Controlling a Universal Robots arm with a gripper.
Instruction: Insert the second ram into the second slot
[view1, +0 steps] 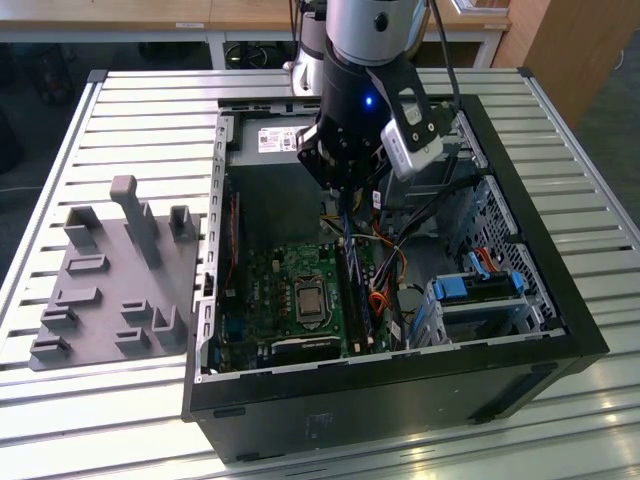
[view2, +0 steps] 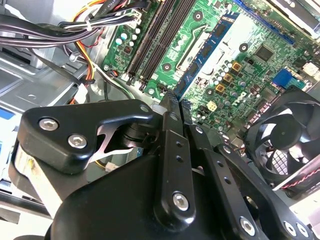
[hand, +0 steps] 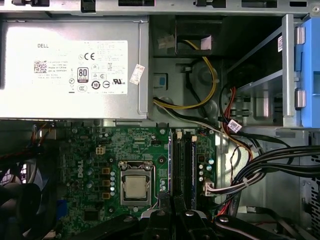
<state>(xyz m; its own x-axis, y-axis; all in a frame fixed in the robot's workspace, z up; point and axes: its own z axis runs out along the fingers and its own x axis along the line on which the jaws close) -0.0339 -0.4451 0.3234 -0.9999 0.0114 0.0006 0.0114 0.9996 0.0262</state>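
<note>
The open computer case (view1: 575, 330) lies on its side on the slatted table. My gripper (view1: 345, 190) hangs over the motherboard, above the far end of the black memory slots (view1: 358, 295). In the second wrist view the gripper (view2: 176, 100) is shut on one end of the second ram (view2: 205, 55), a blue board with dark chips. The ram runs away from the fingertips, roughly parallel to the slots (view2: 157, 35) and clear of the board. In the exterior view the ram (view1: 347, 232) is a thin blue strip under the gripper. The slots (hand: 182, 160) lie just beyond the gripper (hand: 171, 200) in the first wrist view.
A silver power supply (hand: 70, 65) fills the case's far end. Black cable bundles (hand: 260, 170) cross beside the slots, and light-blue drive brackets (view1: 480, 285) sit beyond them. The processor (hand: 135, 186) and a black fan (view2: 285, 140) flank the slots' other side. A grey fixture (view1: 115, 280) lies outside the case.
</note>
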